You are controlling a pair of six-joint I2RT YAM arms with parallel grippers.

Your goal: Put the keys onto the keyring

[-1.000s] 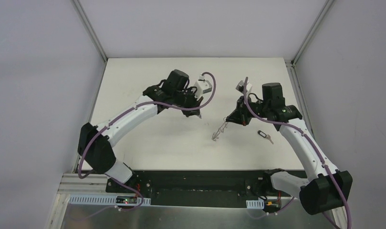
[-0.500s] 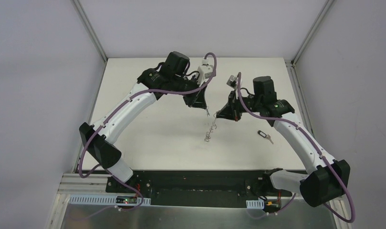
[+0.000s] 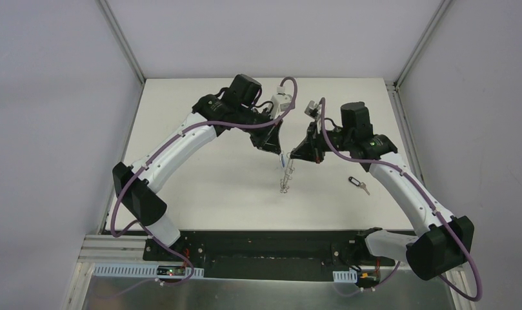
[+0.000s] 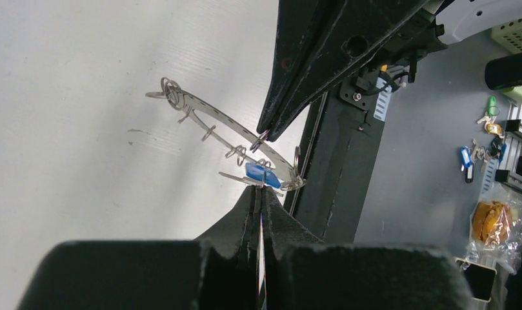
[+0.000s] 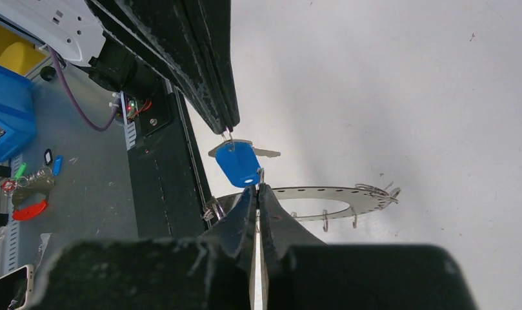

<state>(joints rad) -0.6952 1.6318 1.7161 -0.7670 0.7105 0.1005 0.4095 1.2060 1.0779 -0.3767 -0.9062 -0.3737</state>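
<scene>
Keyring (image 3: 285, 175), flat grey metal, loops on rim: we see it pinched by closed right gripper (image 3: 291, 157), long axis slanting down toward near edge. Closed left gripper (image 3: 280, 154) holds blue-headed key (image 5: 239, 164), blade roughly level, just beside keyring. Black-headed key (image 3: 356, 183) lies on white table (image 3: 200, 187), well apart.

The bench (image 3: 206, 194) is a plain white top, closed in by pale panels (image 3: 45, 129) at left, right and back, with metal posts (image 3: 119, 39) rising from its far corners. A black plate (image 3: 271, 248) runs along its near edge. One black key (image 3: 355, 183) lies flat in the right half, nearer the near edge than the far one, head to the left, silver blade to the right. The keyring (image 3: 285, 177) hangs over the middle; whether its low end touches the bench cannot be told.
</scene>
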